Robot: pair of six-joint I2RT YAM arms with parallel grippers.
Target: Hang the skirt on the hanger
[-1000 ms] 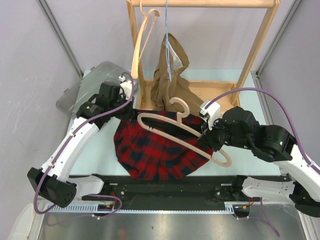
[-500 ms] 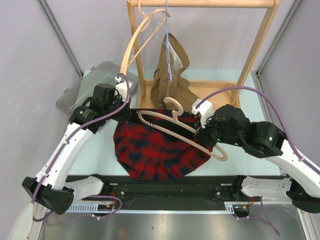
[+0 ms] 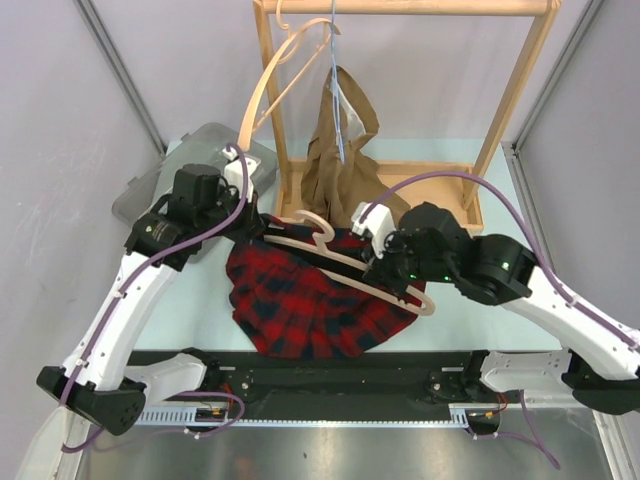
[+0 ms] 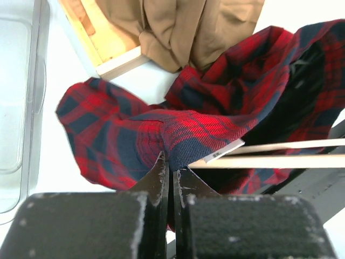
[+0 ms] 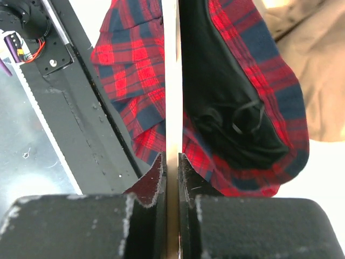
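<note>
The red and navy plaid skirt (image 3: 300, 305) lies bunched on the table in the top view. My left gripper (image 3: 256, 226) is shut on its waistband edge at the upper left, and the cloth (image 4: 124, 129) is pinched between my fingertips (image 4: 172, 168). A pale wooden hanger (image 3: 345, 262) lies slanted over the skirt's top, its left end close to the left gripper. My right gripper (image 3: 388, 276) is shut on the hanger's bar (image 5: 171, 81), which runs straight out between the jaws (image 5: 172, 162). The hanger's two bars (image 4: 280, 161) pass just under the held waistband, and the skirt's black lining (image 5: 226, 108) shows.
A wooden clothes rack (image 3: 400, 8) stands at the back, with a second wooden hanger (image 3: 268, 90) and a tan garment (image 3: 340, 165) on it. A clear plastic bin (image 3: 160, 185) sits at the far left. A black strip (image 3: 330, 372) runs along the near edge.
My right gripper has carried the hanger leftwards, so its left end now reaches the left gripper. The left arm rose slightly with the waistband, and the rack's hanger swung.
</note>
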